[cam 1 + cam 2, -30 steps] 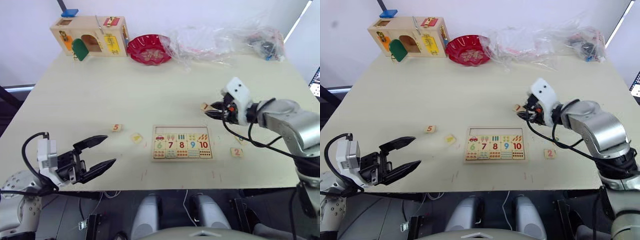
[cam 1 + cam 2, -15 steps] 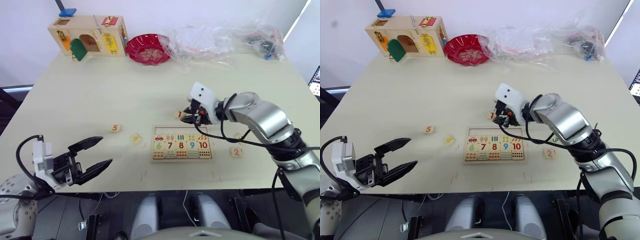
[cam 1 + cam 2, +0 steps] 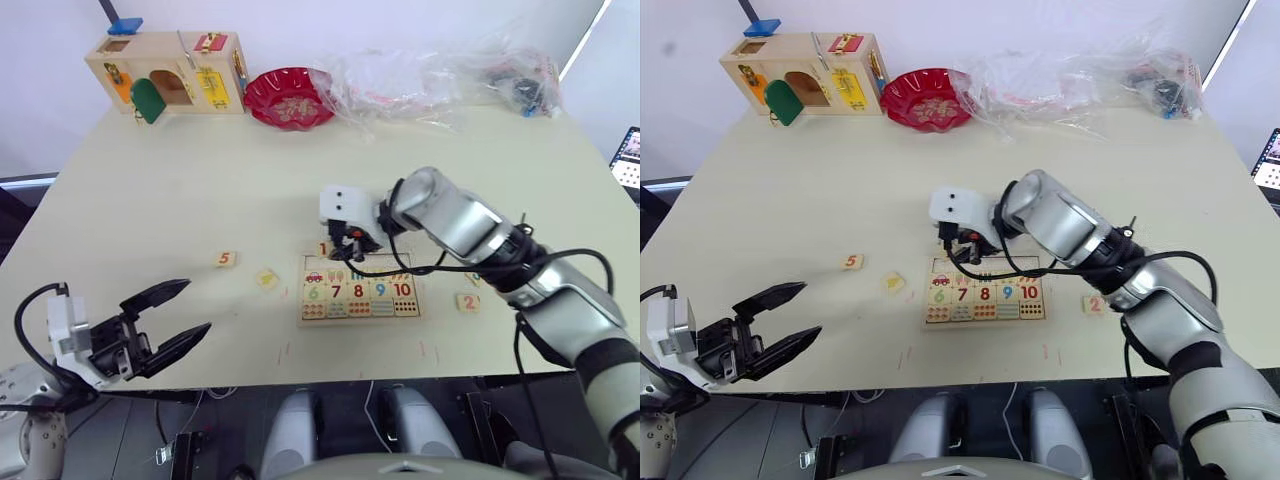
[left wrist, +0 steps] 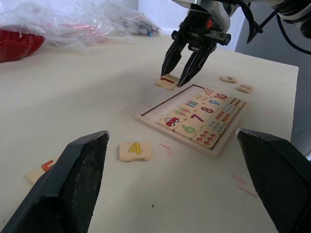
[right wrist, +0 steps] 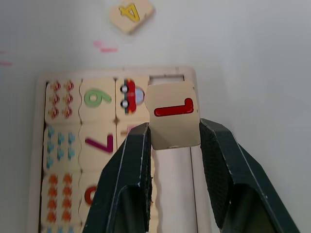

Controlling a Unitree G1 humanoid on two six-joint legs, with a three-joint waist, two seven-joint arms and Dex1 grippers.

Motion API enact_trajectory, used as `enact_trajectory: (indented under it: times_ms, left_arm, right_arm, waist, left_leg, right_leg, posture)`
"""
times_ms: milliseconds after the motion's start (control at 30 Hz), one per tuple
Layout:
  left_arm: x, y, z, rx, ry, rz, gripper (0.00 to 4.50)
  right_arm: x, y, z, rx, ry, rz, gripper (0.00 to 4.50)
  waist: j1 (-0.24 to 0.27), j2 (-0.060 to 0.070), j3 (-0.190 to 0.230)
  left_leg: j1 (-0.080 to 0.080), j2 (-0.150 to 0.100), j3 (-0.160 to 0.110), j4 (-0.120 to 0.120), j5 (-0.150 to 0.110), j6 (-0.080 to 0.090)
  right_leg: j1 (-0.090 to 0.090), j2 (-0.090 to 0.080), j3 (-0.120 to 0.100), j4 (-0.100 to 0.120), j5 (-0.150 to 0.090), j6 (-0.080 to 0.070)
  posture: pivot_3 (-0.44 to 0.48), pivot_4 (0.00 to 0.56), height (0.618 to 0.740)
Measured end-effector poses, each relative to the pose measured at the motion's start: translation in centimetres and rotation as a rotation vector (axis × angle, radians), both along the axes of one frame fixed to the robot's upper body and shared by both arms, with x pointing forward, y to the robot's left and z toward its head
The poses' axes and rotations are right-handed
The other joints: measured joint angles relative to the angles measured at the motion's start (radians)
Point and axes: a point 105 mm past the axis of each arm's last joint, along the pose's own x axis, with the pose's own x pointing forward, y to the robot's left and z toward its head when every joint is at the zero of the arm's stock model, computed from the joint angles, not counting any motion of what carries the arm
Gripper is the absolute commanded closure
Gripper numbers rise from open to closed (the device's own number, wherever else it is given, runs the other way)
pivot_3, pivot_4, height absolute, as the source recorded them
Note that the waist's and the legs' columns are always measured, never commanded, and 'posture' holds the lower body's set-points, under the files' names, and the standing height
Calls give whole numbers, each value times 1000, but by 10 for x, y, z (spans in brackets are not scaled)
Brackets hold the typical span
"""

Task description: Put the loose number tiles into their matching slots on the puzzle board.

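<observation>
Right gripper (image 5: 170,141) clamped on tile 1 (image 5: 173,120), carried in from right side of table over past second. Now poised above leftmost slot (image 5: 166,77) of puzzle board (image 3: 362,314), at upper-left corner. Likely next: lower and seat in empty upper row. Left gripper (image 3: 172,315) idle at near table edge, jaws spread wide, empty. Tile 5 (image 3: 225,259) and tile 4 (image 3: 266,278) left of board; tile 2 (image 3: 467,301) right of it.

Right tool (image 3: 345,246) holds the 1 tile (image 3: 323,249) at the puzzle board's (image 3: 361,287) far left corner; left tool (image 3: 180,316) gapes, well apart from it
</observation>
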Motion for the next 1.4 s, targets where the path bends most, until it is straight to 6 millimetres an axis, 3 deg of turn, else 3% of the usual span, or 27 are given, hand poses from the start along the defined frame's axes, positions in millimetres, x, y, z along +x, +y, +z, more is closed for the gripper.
enact_trajectory:
  times_ms: [167, 367, 1400]
  left_arm:
    - [-1, 1, -2, -2, 7, 5, 0]
    - [-1, 1, -2, 0, 7, 5, 0]
    - [1, 1, 0, 4, 7, 7, 0]
  right_arm:
    - [1, 14, -10, -29, 24, 16, 3495]
    - [10, 15, -21, -85, 8, -7, 3495]
    - [16, 20, -27, -168, -5, 2, 3495]
  waist:
    - [1, 0, 0]
    - [0, 0, 0]
    - [-1, 0, 0]
  left_leg:
    - [0, 0, 0, 0, 0, 0]
    - [0, 0, -1, 0, 0, 0]
    - [0, 0, 0, -2, 0, 0]
  right_leg:
    - [0, -1, 0, 0, 0, 0]
    - [-1, -1, -1, 0, 0, 0]
    - [-2, -2, -1, 0, 0, -1]
  posture:
    - [0, 150, 740]
    - [0, 150, 740]
    - [0, 150, 740]
